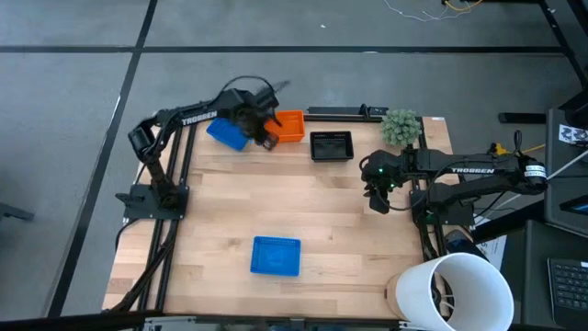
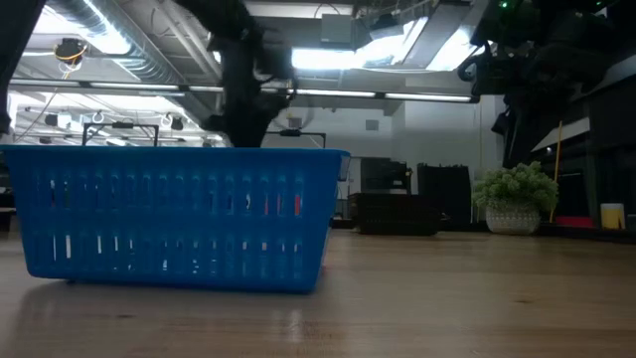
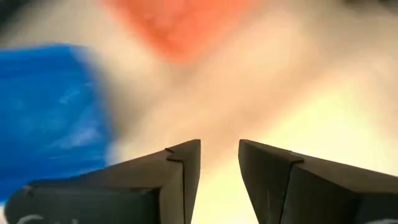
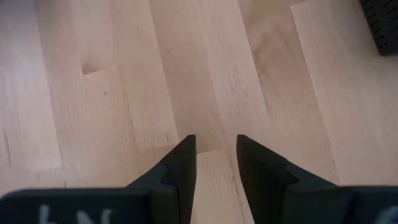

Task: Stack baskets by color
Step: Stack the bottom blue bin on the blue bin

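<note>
Left gripper (image 1: 260, 124) at far counter (image 1: 322, 221) edge, jaws apart, empty, between blue basket (image 1: 227, 134) and orange basket (image 1: 288, 126). Lone blue basket (image 1: 276, 256) well apart at near edge, long axis across. Right gripper (image 1: 378, 200) nearer, also apart.

blue baskets (image 1: 276, 256), orange basket (image 1: 290, 127), black basket (image 1: 332, 145)

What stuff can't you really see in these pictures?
- Left gripper, high view: the arm covers the fingers.
- Blue basket at the far edge, high view: partly under that arm; how many are stacked cannot be told.
- Orange basket, left wrist view: just a blur.
- Black basket, right wrist view: cut off by the edge.
- White bucket, high view: cut off at the bottom.
</note>
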You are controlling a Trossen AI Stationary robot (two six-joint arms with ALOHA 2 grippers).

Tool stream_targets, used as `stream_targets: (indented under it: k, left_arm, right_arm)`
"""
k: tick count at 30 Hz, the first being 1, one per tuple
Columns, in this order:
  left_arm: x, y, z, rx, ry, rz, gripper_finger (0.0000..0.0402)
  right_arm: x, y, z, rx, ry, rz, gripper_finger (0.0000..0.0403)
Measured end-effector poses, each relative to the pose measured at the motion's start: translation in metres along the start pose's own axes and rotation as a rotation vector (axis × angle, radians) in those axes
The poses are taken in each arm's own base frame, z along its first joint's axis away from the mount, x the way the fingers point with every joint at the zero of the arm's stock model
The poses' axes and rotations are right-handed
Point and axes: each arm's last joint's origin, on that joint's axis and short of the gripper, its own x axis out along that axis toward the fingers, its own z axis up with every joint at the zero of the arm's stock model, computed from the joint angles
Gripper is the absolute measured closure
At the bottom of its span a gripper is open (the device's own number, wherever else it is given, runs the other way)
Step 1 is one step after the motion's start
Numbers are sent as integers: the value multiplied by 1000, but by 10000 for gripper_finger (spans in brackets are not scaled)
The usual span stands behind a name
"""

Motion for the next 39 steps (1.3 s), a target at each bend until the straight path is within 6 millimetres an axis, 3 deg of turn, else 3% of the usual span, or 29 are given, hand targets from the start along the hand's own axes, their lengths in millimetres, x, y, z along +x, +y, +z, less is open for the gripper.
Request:
stream_targets:
  k: [3,8,14,17,20,24,28,39]
  left_arm:
    - [1,-37,-25,167,122,-107,300]
    - [-1,-96,-80,379,254,-84,302]
    - [-4,-157,-144,704,204,-74,303]
    - [-4,-177,-175,818,164,-82,303]
    - [-7,-193,-194,881,95,-130,303]
    - [-10,-207,-210,928,44,-190,303]
    - [1,-215,-218,942,40,-184,303]
    - [28,-229,-218,921,18,-182,303]
  right_arm:
    - [0,0,-1,6,6,-1,288]
    - [0,0,-3,32,28,-3,288]
    - [0,0,-4,84,37,-1,288]
    - [0,0,-4,140,41,21,288]
    - [0,2,-4,197,51,60,288]
    - [0,3,-4,247,64,109,288]
    - [0,4,-4,253,75,147,288]
    - [-1,4,-7,257,103,147,288]
